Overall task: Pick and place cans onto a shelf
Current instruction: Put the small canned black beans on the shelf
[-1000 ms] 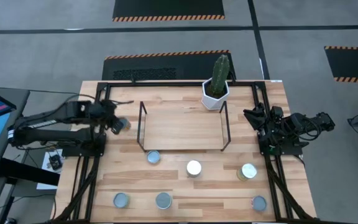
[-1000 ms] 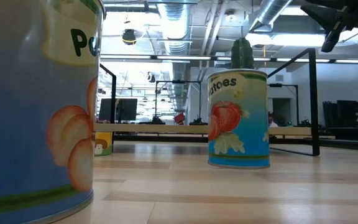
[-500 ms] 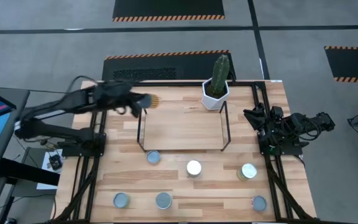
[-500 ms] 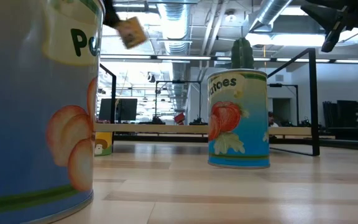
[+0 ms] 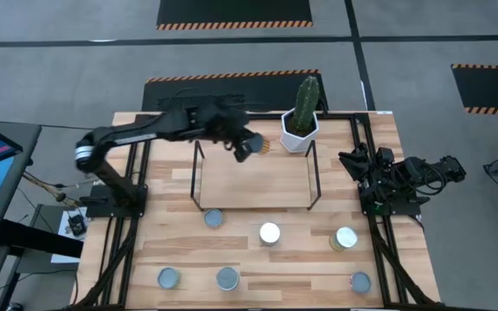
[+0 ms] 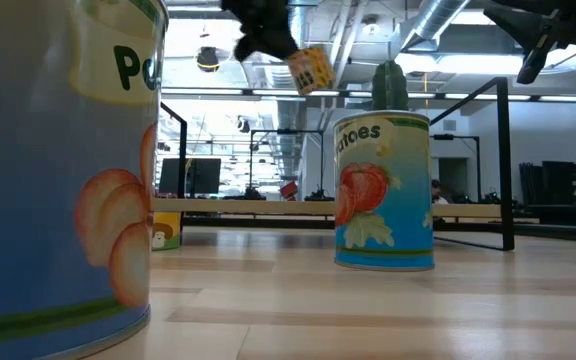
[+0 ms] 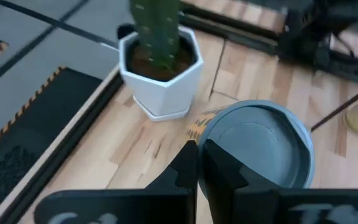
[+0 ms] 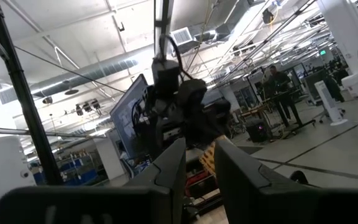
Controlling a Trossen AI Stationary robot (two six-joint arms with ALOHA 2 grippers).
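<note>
L gripper is clamping a can tight, tipped sideways, hovering over the shelf top's far edge, just beside the cactus pot. Low view is showing the can's yellow label; L wrist view is showing its blue-grey lid. R gripper is sitting part open, holding nothing, at table's R edge. Six cans are standing in front of the shelf, e.g. one.

Held can: blue-grey top, yellow-tan label. Near can: blue body, rounded orange print, cream band with green lettering. Cactus: green; pot: white. Shelf: black rods, light wood board. Table: pale wood planks. Arms: dark.
</note>
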